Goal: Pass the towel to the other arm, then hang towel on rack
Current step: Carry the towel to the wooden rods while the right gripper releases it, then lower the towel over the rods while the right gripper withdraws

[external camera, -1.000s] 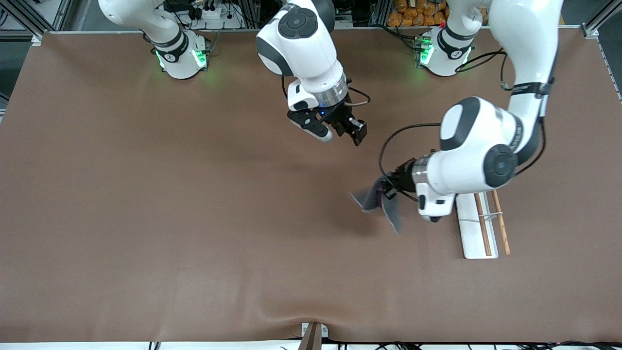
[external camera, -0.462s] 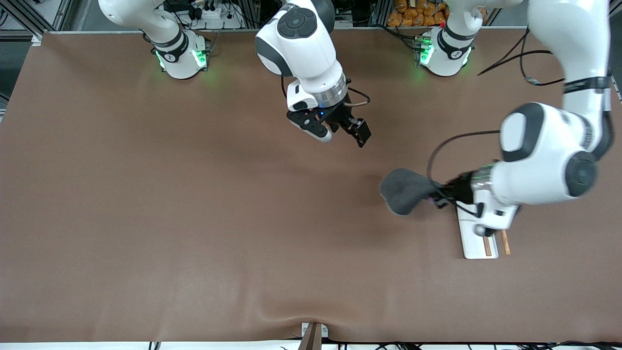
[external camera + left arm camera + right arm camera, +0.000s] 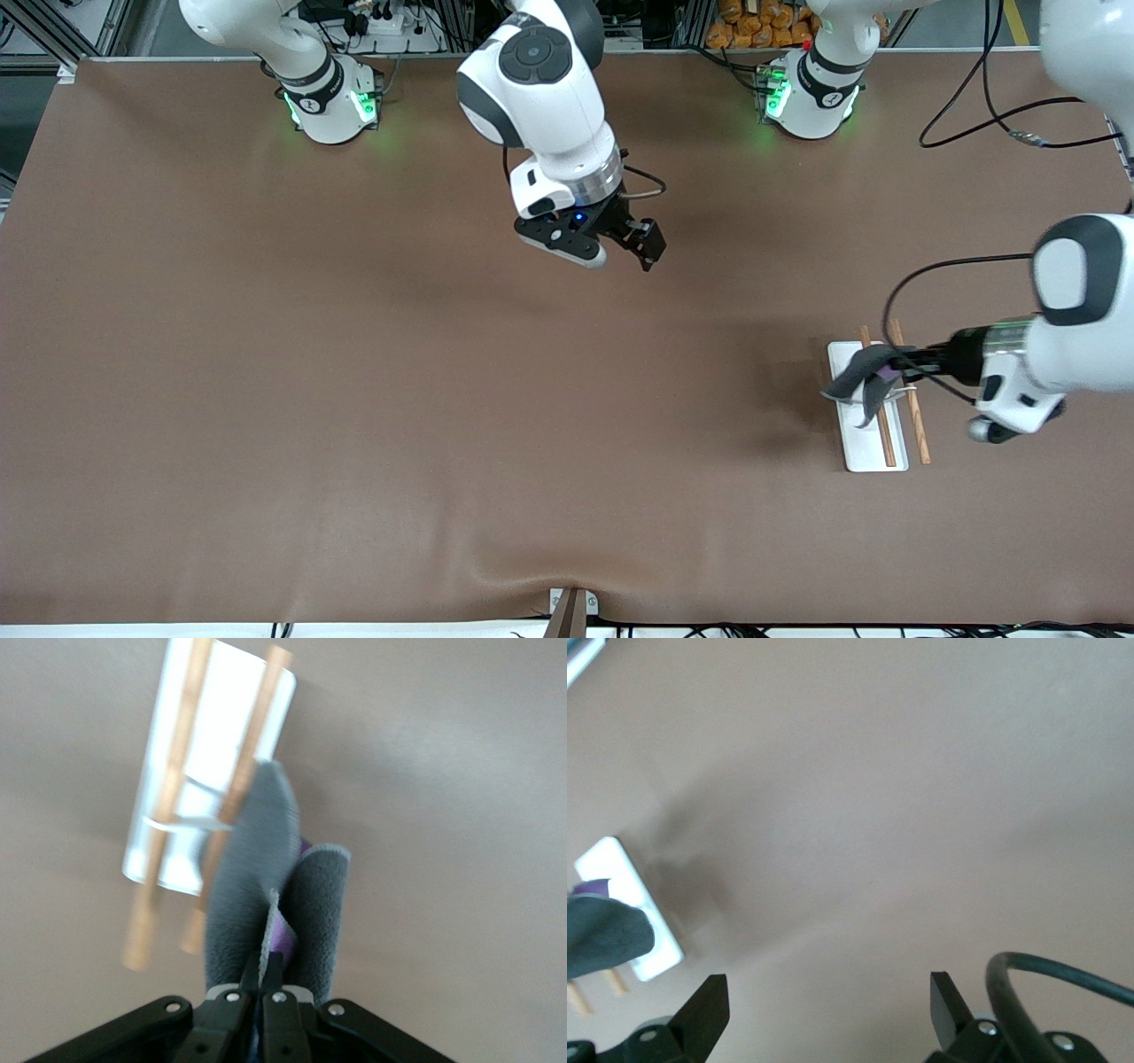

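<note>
The rack point(image 3: 870, 443) sat on the brown table point(image 3: 354, 399) toward the left arm's end, nearer to the front camera's edge than the middle of the tabletop: a white rectangular tray base carrying two thin parallel wooden rods point(image 3: 912, 416) on a thin white support, its long side running from the camera's edge toward the robots' edge. The left gripper point(image 3: 897, 363) hung over that rack, reaching in from the table's end with the hand held high and pointing steeply down. Its fingers point(image 3: 270, 979) were pinched together on the towel point(image 3: 861, 377), and in the left wrist view the dark grey cloth point(image 3: 257, 868) stuck out straight ahead of the fingertips in two folded lobes, a sliver of its purple side showing in the crease right at the grip. The towel's free end drooped over the rods and the tray; whether it touched a rod could not be told. Farther from the camera, over the middle of the table and closer to the robots' edge, the right gripper point(image 3: 631, 241) waited in the air with its fingers spread wide apart and nothing between them, the right wrist view showing only bare tabletop ahead with the rack point(image 3: 629, 904) and towel point(image 3: 602, 935) well off.
</note>
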### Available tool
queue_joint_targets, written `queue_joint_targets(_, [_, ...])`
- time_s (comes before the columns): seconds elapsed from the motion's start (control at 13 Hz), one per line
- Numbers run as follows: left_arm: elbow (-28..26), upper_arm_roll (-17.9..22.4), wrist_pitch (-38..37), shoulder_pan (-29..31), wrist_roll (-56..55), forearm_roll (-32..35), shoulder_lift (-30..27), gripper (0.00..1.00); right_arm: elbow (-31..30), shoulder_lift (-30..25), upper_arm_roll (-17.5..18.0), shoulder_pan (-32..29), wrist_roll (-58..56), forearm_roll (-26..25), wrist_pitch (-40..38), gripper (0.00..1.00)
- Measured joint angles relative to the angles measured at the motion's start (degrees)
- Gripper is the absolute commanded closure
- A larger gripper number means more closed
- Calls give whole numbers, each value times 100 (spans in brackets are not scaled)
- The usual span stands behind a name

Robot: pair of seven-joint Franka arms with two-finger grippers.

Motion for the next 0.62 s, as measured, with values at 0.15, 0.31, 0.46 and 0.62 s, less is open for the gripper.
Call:
queue_joint_targets(0.15, [0, -3, -96, 280, 528, 3, 15, 100, 52, -46, -12, -176, -482, 8, -298, 0])
queue_joint_targets(0.31, [0, -3, -138, 447, 927, 73, 15, 100, 74, -121, -14, -380, -1015, 14, -584, 0])
queue_joint_targets(0.46, [0, -4, -145, 566, 1259, 261, 16, 100, 68, -222, -15, -561, -1758, 17, -1053, 0])
queue_joint_targets(0.62, [-3, -3, -145, 737, 1455, 343, 43, 100, -94, -407, -20, -770, -2855, 20, -1385, 0])
